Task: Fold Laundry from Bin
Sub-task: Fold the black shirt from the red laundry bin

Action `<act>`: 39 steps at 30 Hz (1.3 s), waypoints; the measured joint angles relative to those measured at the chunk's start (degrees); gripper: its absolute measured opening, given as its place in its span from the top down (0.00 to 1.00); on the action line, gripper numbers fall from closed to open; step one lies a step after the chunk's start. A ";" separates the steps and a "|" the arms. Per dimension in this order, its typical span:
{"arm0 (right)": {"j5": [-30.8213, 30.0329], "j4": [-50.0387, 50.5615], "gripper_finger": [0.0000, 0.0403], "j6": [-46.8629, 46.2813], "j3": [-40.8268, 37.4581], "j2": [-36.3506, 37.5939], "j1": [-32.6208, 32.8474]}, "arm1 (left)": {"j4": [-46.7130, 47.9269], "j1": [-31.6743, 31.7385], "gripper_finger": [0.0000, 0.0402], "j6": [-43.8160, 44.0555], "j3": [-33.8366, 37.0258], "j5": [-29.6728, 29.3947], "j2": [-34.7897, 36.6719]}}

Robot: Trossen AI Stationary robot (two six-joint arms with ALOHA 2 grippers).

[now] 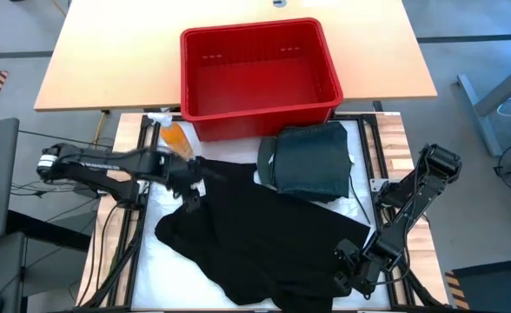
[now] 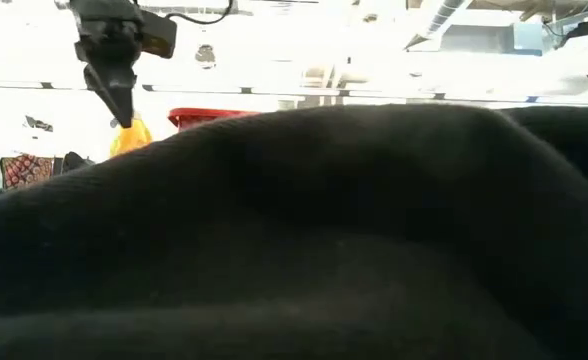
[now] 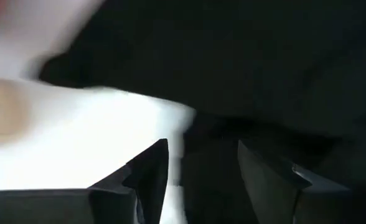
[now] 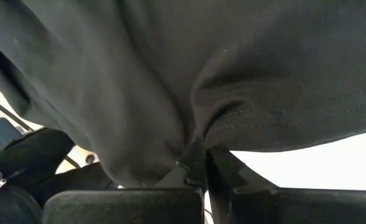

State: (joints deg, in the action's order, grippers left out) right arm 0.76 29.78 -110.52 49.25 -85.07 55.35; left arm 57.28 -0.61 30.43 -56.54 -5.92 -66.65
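Progress looks to be around the middle of the job, judged from how things lie: the red bin [image 1: 260, 74] stands empty at the far side, one dark green shirt [image 1: 309, 161] already sits folded into a neat block just in front of the bin's near right corner, and a black garment [image 1: 255, 235] lies spread but unfolded on the white work surface [image 1: 155, 209] nearest the arms. Nearest of all, the right gripper [image 4: 203, 163] is at the black garment's near right hem, its jaws pinched tight on a stitched fold of the cloth. A little farther in, toward the bin, the left gripper [image 1: 189, 180] hovers at the garment's far left corner with its jaws parted and nothing visibly between them; cloth lies just ahead of its fingers [image 3: 149, 168]. An orange spray bottle [image 1: 174, 135] lies beside the bin's near left corner. The black garment is matte, limp and rumpled, with an irregular outline and soft ridges, so it probably needs flattening before any fold. Folding it remains to be done.
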 joint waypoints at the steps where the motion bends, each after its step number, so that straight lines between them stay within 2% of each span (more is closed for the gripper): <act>1: -0.51 0.00 0.95 -0.02 0.00 -0.01 0.00 | -1.84 -2.19 0.55 1.55 1.43 0.74 0.00; 5: -2.09 -0.03 0.95 0.03 0.01 0.01 0.00 | -10.97 -9.48 0.55 9.08 10.13 -1.48 -0.82; 7: -2.46 -0.02 0.95 0.07 0.01 0.01 0.00 | -15.94 -11.43 0.55 12.83 15.10 -6.22 -1.14; 10: -2.45 -0.18 0.95 0.88 0.02 0.01 0.00 | -23.07 -12.19 0.56 19.81 20.54 -16.38 -0.89; 12: -2.27 -0.66 0.95 0.91 0.02 0.01 0.00 | -27.17 -12.09 0.56 21.12 22.80 -19.41 -0.23; 15: -0.88 -1.37 0.95 1.41 0.02 0.01 0.00 | -31.80 -11.42 0.56 18.56 24.31 -14.08 -0.96; 18: -0.63 -1.59 0.95 1.55 0.02 0.02 0.00 | -31.59 -11.27 0.56 18.07 25.34 -9.90 -2.37; 23: -0.49 -1.58 0.95 1.71 0.02 0.01 0.00 | -33.52 -11.25 0.56 17.34 25.95 -10.41 -5.95; 28: 0.96 -1.60 0.95 3.05 0.02 0.03 -0.30 | -38.66 -9.63 0.56 15.09 25.70 -10.96 -13.09; 30: 1.78 -1.66 0.95 3.43 0.02 0.03 -0.42 | -37.05 -8.72 0.59 16.40 24.50 -9.37 -16.19; 32: 2.20 -1.79 0.95 3.91 0.02 0.03 -0.42 | -32.43 -8.47 0.68 17.54 22.45 -7.76 -17.86; 35: 2.20 -1.75 0.95 4.33 0.02 0.02 -0.42 | -18.87 -9.40 0.90 16.87 18.45 -2.85 -17.99; 36: 2.20 -1.74 0.95 4.54 0.02 0.03 -0.42 | -13.65 -9.77 0.95 16.51 16.93 -1.21 -17.47; 39: 2.18 -1.55 0.95 5.54 0.02 0.01 -0.58 | 2.27 -10.65 0.98 14.79 11.22 3.96 -15.76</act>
State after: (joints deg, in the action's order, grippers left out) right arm 2.94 28.23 -104.98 49.28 -85.05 54.77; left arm 59.56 -11.26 45.21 -45.32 -1.97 -82.41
